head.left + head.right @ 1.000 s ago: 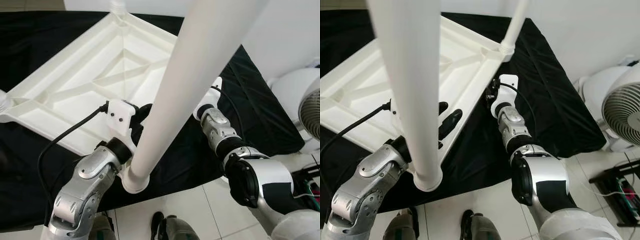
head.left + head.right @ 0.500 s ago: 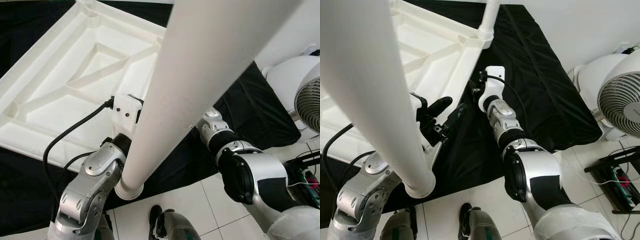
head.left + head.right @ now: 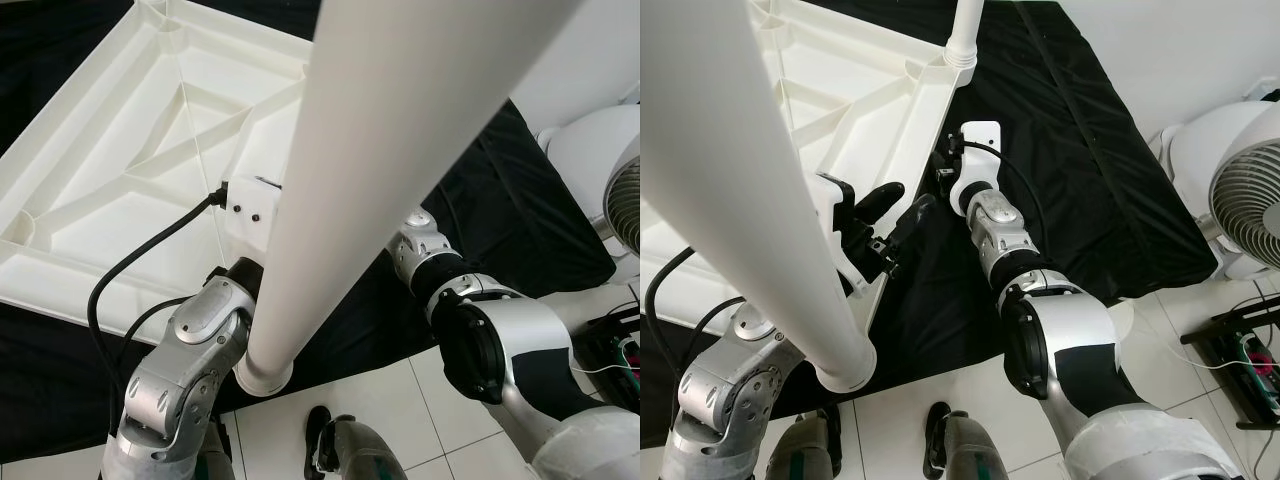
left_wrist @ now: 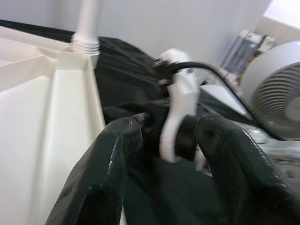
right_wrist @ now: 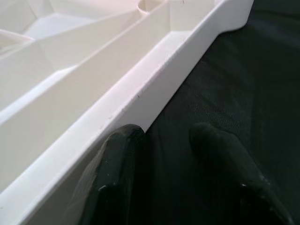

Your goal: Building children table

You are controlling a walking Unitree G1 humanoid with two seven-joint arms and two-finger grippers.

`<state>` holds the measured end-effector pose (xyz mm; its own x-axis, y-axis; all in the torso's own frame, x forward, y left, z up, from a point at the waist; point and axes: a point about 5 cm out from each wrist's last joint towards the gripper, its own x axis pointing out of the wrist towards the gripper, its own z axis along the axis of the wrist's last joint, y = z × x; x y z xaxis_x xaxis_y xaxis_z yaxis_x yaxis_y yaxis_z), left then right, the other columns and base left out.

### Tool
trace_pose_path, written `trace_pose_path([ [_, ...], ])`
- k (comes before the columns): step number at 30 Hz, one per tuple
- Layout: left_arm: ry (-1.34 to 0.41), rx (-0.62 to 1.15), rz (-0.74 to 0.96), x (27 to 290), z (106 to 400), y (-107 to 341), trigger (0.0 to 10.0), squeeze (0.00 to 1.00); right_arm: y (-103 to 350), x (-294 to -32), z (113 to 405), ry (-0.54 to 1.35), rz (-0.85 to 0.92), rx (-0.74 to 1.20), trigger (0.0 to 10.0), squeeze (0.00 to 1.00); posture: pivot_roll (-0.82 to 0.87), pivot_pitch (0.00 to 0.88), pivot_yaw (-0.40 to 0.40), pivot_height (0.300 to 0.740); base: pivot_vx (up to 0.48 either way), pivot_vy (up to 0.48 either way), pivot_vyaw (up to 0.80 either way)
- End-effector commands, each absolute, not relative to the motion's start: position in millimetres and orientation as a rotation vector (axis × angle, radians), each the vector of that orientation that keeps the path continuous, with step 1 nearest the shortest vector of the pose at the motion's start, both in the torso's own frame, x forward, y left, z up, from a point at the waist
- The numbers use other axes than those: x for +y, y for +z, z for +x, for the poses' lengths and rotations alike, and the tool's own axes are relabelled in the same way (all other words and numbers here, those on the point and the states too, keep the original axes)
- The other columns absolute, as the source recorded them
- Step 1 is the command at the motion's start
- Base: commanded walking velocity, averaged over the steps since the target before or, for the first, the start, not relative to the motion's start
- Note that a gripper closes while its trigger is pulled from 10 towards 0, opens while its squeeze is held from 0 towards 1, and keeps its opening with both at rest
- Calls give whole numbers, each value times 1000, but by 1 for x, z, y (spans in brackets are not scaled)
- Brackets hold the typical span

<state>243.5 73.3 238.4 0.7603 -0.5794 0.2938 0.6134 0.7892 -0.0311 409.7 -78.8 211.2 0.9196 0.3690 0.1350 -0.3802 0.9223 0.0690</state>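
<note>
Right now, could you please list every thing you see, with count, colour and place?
table top: one, white, upside down on the cloth, ribs showing.
table legs: two, white; near leg rising toward the camera, far leg standing at the top's far corner.
cloth: one, black, spread under the top.
fan: one, white, on the floor at the right.
floor tiles: white, in front.
left hand: open, at the top's near edge.
right hand: open, one finger against the top's edge.
</note>
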Motion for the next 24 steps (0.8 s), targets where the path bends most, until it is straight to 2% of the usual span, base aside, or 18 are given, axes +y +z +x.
trace_pose_path([
  [1,-649,-260,-121,71,244,234,10000,0,208,-82,408,393,110,-138,10000,0,276,249,-126,740,0,0,0],
  [5,-560,-248,-13,100,257,227,10000,0,197,-113,402,391,67,-197,10000,0,236,222,-125,740,0,0,0],
  [9,-513,-249,41,120,266,227,10000,0,187,-125,394,417,45,-234,10000,0,220,213,-121,740,0,0,0],
  [14,-504,-248,53,126,268,227,10000,0,184,-128,391,427,36,-245,10000,0,204,205,-120,740,0,0,0],
  [19,-496,-229,176,157,270,226,10000,0,176,-150,364,466,61,-318,10000,0,175,186,-111,740,0,0,0],
  [24,-526,-202,252,169,267,222,10000,0,181,-157,349,487,79,-353,10000,0,163,174,-98,740,0,0,0],
])
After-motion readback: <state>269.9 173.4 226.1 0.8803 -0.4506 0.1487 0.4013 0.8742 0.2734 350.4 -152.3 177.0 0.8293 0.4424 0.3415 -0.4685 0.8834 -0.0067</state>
